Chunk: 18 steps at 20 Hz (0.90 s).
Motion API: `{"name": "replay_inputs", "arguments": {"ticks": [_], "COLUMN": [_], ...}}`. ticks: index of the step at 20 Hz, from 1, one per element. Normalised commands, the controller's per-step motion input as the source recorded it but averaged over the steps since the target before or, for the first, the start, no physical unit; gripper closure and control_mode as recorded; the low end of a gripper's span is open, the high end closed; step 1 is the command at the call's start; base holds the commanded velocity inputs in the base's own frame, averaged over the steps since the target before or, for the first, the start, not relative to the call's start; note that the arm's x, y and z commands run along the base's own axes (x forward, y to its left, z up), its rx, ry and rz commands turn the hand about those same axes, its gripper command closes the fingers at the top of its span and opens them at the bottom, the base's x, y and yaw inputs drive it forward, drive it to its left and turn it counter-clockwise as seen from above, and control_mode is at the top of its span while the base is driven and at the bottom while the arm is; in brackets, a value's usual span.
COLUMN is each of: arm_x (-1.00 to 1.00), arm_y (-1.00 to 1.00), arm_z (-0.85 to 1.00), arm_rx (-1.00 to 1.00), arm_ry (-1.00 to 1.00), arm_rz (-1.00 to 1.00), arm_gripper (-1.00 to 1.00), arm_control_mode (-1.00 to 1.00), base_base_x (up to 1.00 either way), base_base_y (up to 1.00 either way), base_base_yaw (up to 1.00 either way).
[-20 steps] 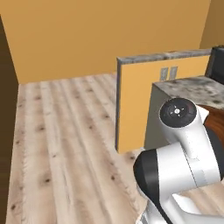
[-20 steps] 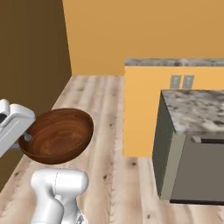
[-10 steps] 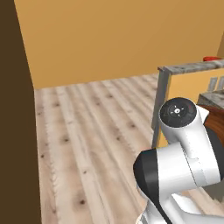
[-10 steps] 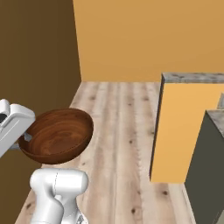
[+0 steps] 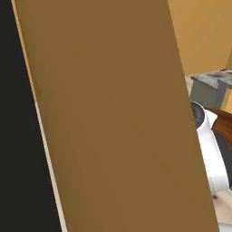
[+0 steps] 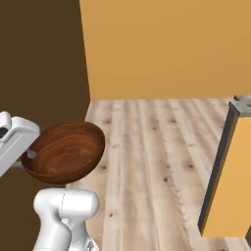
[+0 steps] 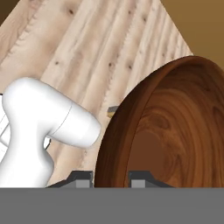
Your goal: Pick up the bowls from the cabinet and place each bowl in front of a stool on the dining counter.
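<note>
You see one dark reddish-brown wooden bowl (image 6: 65, 153), one gripper (image 7: 111, 178), one grey-sided counter end (image 6: 230, 171), one tall brown panel (image 5: 113, 113) and one wood-plank floor (image 6: 157, 147).

A dark reddish-brown wooden bowl (image 6: 65, 158) with swirling grain, above a pale plank floor (image 6: 157, 162) dotted with darker knots. Ochre wall (image 6: 166, 46) behind; what seems a speckled grey stone counter top (image 5: 213, 78) at right.
</note>
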Motion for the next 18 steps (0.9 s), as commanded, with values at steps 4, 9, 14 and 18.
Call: {"name": "replay_inputs", "arguments": {"ticks": [4, 9, 14, 18], "arm_x": [0.00, 0.00, 0.00, 0.00], "arm_y": [0.00, 0.00, 0.00, 0.00], "arm_z": [0.00, 0.00, 0.00, 0.00], "arm_rx": [0.00, 0.00, 0.00, 0.00], "arm_ry": [0.00, 0.00, 0.00, 0.00], "arm_rz": [0.00, 0.00, 0.00, 0.00], "arm_gripper": [1.00, 1.00, 1.00, 1.00], "arm_control_mode": [1.00, 1.00, 1.00, 1.00], "base_base_x": [1.00, 1.00, 1.00, 1.00], "base_base_y": [0.62, 0.11, 0.00, -0.01], "base_base_yaw": [-0.24, -0.12, -0.02, -0.25]}}
